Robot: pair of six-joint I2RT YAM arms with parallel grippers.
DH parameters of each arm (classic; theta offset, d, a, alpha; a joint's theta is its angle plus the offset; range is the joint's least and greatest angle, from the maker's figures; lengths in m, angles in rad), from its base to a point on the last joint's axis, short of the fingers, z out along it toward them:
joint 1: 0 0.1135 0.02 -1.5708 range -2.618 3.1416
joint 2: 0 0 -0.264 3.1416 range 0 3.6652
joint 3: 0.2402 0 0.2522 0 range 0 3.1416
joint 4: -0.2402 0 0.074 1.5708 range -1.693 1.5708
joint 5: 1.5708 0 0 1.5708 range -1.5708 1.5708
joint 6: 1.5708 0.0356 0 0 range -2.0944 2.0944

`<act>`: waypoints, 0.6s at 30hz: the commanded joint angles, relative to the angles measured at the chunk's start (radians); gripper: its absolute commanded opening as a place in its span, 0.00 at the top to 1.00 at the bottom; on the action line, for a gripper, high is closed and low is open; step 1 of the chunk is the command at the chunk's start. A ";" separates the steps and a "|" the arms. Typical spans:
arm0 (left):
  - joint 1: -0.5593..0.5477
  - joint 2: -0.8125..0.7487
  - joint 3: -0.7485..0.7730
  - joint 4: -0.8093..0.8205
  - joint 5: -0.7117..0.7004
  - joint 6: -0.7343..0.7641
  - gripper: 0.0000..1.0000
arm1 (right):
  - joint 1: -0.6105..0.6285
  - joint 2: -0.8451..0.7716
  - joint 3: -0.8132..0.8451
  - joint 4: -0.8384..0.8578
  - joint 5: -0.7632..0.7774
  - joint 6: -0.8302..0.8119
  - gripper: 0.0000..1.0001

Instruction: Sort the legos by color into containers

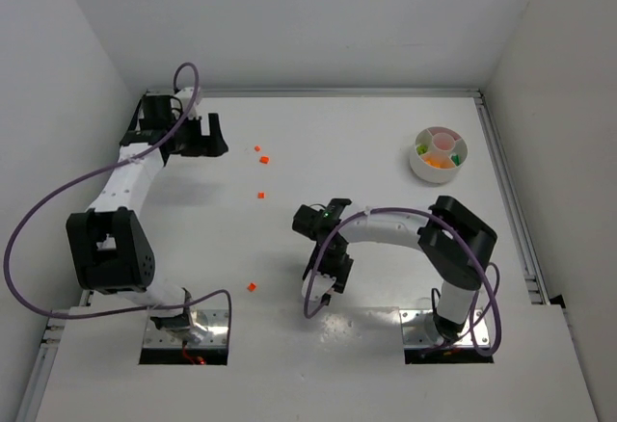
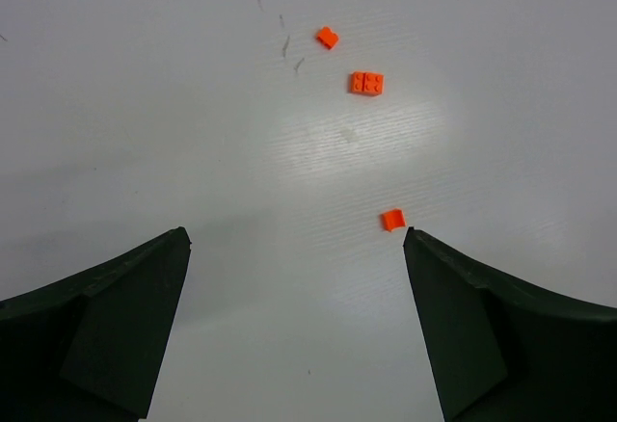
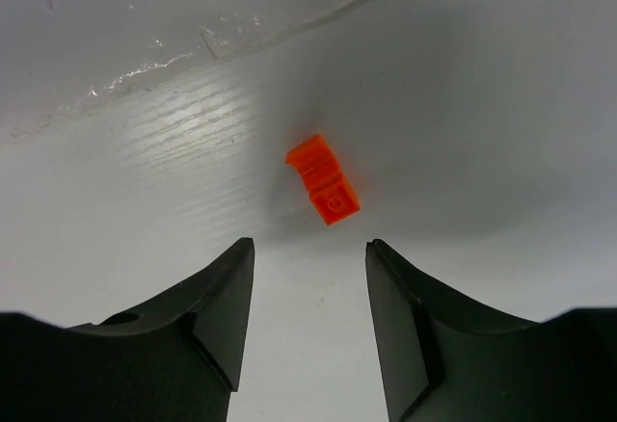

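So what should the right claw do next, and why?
Probably ease the right gripper forward and down until it straddles the orange brick, then close. The brick lies loose on the table just beyond the parted jaws, not yet between them, and the gripper holds nothing.

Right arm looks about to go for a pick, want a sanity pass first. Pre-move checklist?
1. Right gripper jaws apart, nothing between them: ok.
2. Target orange brick on the table, just ahead of the tips, roughly centred on the gap: ok.
3. Brick squared to the jaws: not ok, it lies diagonally.
4. Left gripper wide open, empty, at the far left, away from the right arm: ok.
5. Stray brick left of the right arm, outside the grasp zone: ok.
6. Orange compartment of the dish located: cannot tell, too small in the top view.
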State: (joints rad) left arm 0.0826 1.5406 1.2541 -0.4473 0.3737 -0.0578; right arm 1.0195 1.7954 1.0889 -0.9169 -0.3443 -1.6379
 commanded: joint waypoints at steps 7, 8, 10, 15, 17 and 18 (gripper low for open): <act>0.026 -0.122 -0.078 0.009 0.034 0.004 0.00 | 0.033 0.028 -0.017 0.062 -0.012 -0.057 0.50; 0.035 -0.122 -0.078 0.009 0.034 0.004 0.00 | 0.033 0.028 -0.017 0.062 -0.012 -0.057 0.50; 0.036 -0.131 -0.088 0.009 0.034 0.004 0.00 | 0.042 0.028 -0.017 0.062 -0.002 -0.057 0.50; 0.036 -0.131 -0.099 0.009 0.034 0.004 0.00 | 0.063 0.062 -0.017 0.075 -0.002 -0.057 0.51; 0.036 -0.131 -0.099 0.009 0.034 0.004 0.00 | 0.073 0.071 -0.017 0.075 -0.002 -0.057 0.55; 0.045 -0.131 -0.099 0.009 0.034 0.004 0.00 | 0.073 0.071 -0.017 0.075 -0.002 -0.057 0.57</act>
State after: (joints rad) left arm 0.1070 1.4437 1.1545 -0.4561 0.3935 -0.0574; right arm 1.0817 1.8526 1.0748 -0.8497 -0.3202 -1.6688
